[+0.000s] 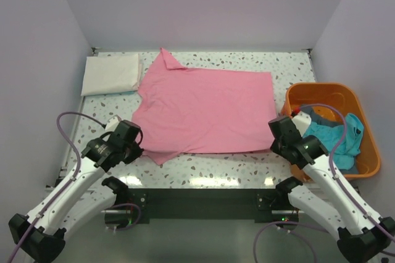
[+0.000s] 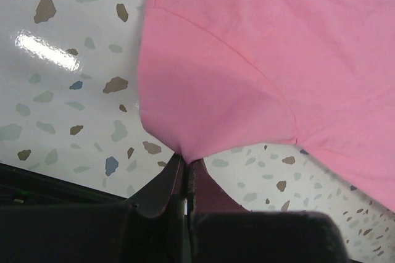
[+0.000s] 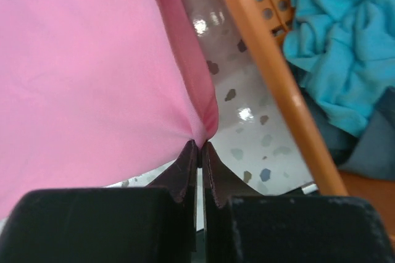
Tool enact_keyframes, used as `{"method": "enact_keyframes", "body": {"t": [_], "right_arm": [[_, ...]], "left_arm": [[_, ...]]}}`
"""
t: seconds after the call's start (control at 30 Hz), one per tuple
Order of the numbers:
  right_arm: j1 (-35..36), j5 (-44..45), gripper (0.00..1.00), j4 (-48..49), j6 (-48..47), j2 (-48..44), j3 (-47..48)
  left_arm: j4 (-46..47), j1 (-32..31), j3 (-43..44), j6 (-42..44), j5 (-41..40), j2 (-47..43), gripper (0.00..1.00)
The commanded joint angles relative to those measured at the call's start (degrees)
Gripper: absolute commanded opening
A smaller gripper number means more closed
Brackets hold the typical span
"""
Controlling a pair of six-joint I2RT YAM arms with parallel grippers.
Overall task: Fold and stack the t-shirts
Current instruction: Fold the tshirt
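The pink t-shirt (image 1: 207, 112) lies spread flat across the middle of the table. My left gripper (image 1: 143, 147) is shut on its near-left sleeve corner, with the cloth pinched at the fingertips in the left wrist view (image 2: 187, 159). My right gripper (image 1: 273, 144) is shut on the shirt's near-right corner, as the right wrist view (image 3: 200, 146) shows. The white t-shirt (image 1: 111, 73) lies folded at the far left. The teal t-shirt (image 1: 336, 138) is crumpled in the orange basket (image 1: 321, 88), on top of a grey t-shirt (image 3: 370, 152).
The orange basket's rim (image 3: 271, 65) runs close beside my right gripper, on its right. The speckled table (image 1: 216, 167) has walls at the back and on both sides. A dark rail runs along the table's near edge (image 1: 197, 204).
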Motion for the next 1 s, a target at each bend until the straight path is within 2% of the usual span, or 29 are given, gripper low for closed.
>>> {"method": "enact_keyframes", "body": {"t": [0.0, 0.2, 0.37, 0.57, 0.97], "right_arm": [[0.31, 6.58, 0.0, -12.06, 2.38, -0.77, 6.5], [0.31, 1.75, 0.0, -11.9, 0.54, -1.12, 7.22], [0.31, 1.4, 0.0, -9.18, -0.52, 0.63, 5.9], [0.31, 2.53, 0.0, -7.15, -1.05, 4.24, 5.63], [0.22, 11.84, 0.0, -3.2, -2.19, 15.21, 12.14]], "left_arm": [[-2.37, 0.23, 2.37, -1.0, 0.27, -1.6, 0.0], [-2.81, 0.23, 3.08, -1.0, 2.38, -3.27, 0.0], [-0.44, 0.31, 4.48, 1.02, 1.33, -2.23, 0.0], [6.14, 0.31, 8.43, 5.15, -1.21, 6.37, 0.0], [16.34, 1.01, 20.56, 11.65, -9.83, 23.6, 0.0]]}}
